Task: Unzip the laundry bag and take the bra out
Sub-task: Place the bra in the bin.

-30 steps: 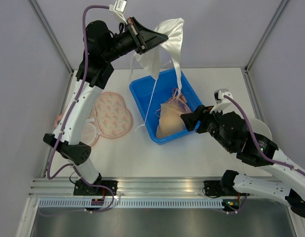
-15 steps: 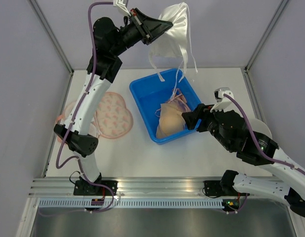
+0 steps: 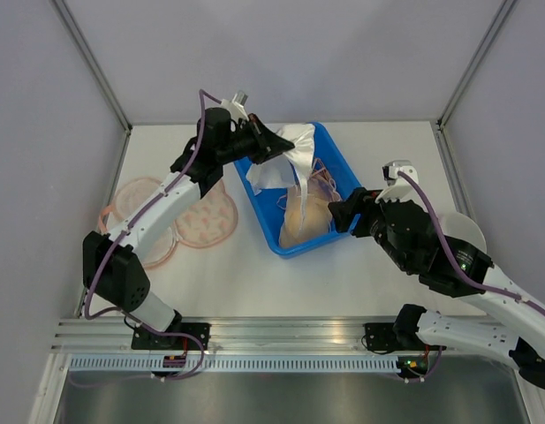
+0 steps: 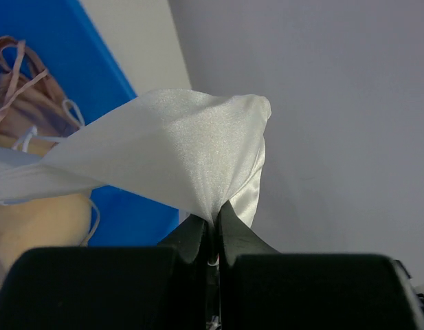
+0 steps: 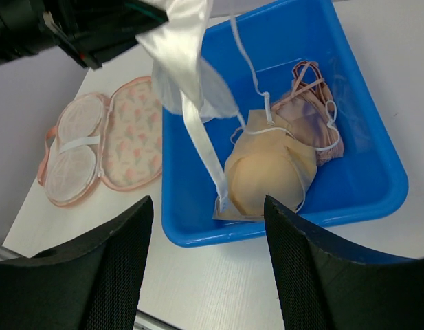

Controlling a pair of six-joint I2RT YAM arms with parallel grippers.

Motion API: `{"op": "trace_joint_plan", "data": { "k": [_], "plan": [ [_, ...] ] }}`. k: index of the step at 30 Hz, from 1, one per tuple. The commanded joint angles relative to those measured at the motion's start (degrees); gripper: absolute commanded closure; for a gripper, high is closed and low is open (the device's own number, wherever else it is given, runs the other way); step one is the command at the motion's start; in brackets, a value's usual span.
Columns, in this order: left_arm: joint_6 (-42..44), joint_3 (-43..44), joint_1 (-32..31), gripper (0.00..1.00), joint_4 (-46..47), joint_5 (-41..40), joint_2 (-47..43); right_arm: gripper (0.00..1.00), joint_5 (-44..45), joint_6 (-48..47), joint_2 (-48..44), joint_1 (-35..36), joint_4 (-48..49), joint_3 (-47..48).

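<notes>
Table (image 3: 360,274) layout is the same as a second ago. The change is my left arm (image 3: 166,208), which is up high a second back and now sits low, reaching over the far-left corner of the blue bin (image 3: 298,249). Laundry bag (image 3: 201,216) lies on the table left of the bin, unzipped and splayed flat, nothing white in it that I can see. White bra (image 3: 294,152) comes down with the arm: the bulk now hangs just over the bin's far end, and one strap trails down onto the beige bra (image 3: 303,221) already inside. Left jaws are pinched tight on a fold of the white satin; the wrist view confirms it. Right jaws stand wide, holding nothing, parked just beside the bin's right rim, same as before. My read: unzip and extraction look done and this is the drop-off. What's left is letting go so the bra and its straps land inside the bin.
</notes>
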Motion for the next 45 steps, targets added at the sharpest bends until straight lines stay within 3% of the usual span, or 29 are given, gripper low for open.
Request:
{"op": "trace_joint_plan", "data": {
  "k": [1,3,5,6,9,11,15,18,21,30,34,38,45],
  "plan": [
    [7.0,-3.3,-0.3,0.97,1.6,0.9,-0.4,0.3,5.1,0.8,1.5,-0.2,0.7,0.1],
    [8.3,-3.7,-0.3,0.94,1.3,1.6,1.8,0.3,7.0,1.7,2.9,-0.3,0.7,0.4],
    [11.4,-2.3,-0.3,0.86,-3.2,1.2,3.6,0.29,7.7,1.6,5.7,-0.6,0.7,0.9],
    [12.8,-0.3,-0.3,0.77,-5.2,0.3,5.2,0.29,7.7,1.3,8.3,-0.8,0.3,2.3],
    [16.8,2.3,-0.3,0.66,-10.9,-3.0,8.5,0.3,6.0,-0.1,13.4,-4.2,-1.6,6.2],
    [19.3,5.5,-0.5,0.57,-14.7,-3.9,11.4,0.3,3.3,-0.9,16.2,-8.6,-2.3,8.5],
    [23.3,11.4,-1.0,0.52,-24.2,-6.1,14.1,0.3,-0.8,-1.2,18.7,-17.2,-3.7,9.5],
    [25.9,11.1,-1.7,0.41,-27.8,-10.5,12.5,0.3,-5.5,-1.0,19.5,-26.6,-4.8,8.0],
    [26.5,8.7,-2.7,0.39,-30.4,-13.6,8.9,0.3,-8.8,-1.3,21.5,-38.6,-5.1,6.0],
    [30.5,-6.4,-10.1,0.39,-29.2,-12.6,-7.6,0.31,-8.3,-6.5,28.2,-58.9,-9.2,3.2],
    [30.1,-14.0,-10.3,0.39,-24.2,-7.2,-14.1,0.37,-8.6,-7.6,29.5,-60.8,-7.5,-1.6],
    [30.8,-18.9,-10.3,0.37,-20.0,-4.8,-19.5,0.43,-15.0,-9.9,30.1,-60.8,-2.5,-6.6],
    [30.3,-24.6,-10.3,0.37,-15.7,-1.7,-24.0,0.44,-7.6,-12.5,37.2,-60.8,-4.1,-5.6]
  ]
}}
